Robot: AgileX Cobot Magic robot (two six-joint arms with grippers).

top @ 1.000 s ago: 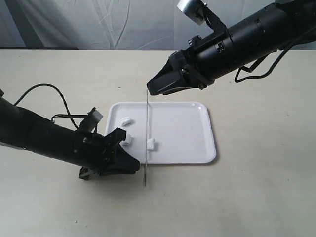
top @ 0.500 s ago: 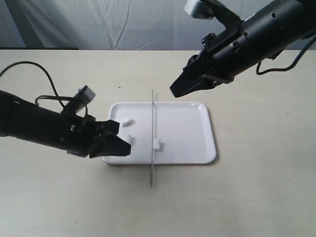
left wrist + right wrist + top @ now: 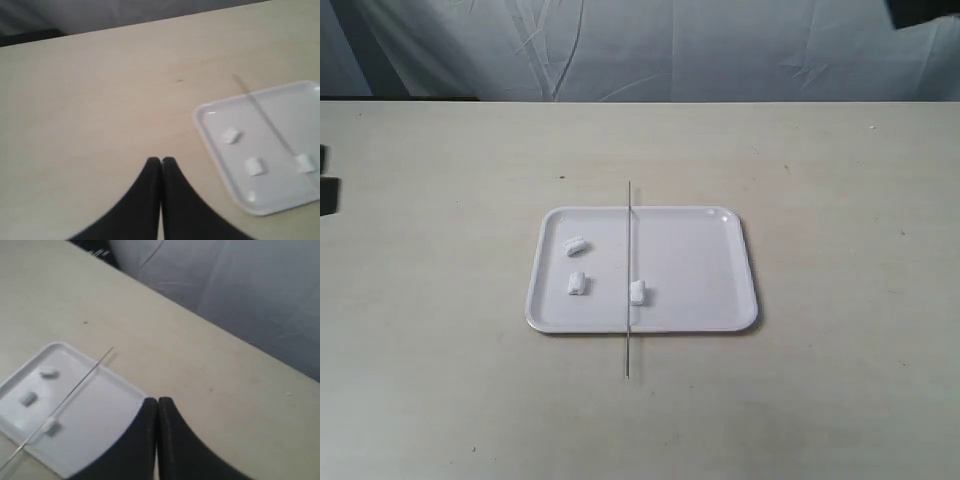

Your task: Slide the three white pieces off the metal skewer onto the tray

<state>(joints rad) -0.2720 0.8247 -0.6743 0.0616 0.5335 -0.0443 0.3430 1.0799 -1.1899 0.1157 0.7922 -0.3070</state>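
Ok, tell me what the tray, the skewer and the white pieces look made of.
Tray: glossy white plastic, probably; soft highlights, moulded rounded rim. Skewer: thin grey metal, likely; straight, dull sheen. White pieces: matte, soft-looking, perhaps marshmallow or foam; too small to confirm.

The pale beige table (image 3: 440, 400) carries the white tray (image 3: 700, 260) near its middle, well apart from every edge, and the thin metal skewer (image 3: 629, 260) lies across that tray, both ends reaching past its rims over bare tabletop.
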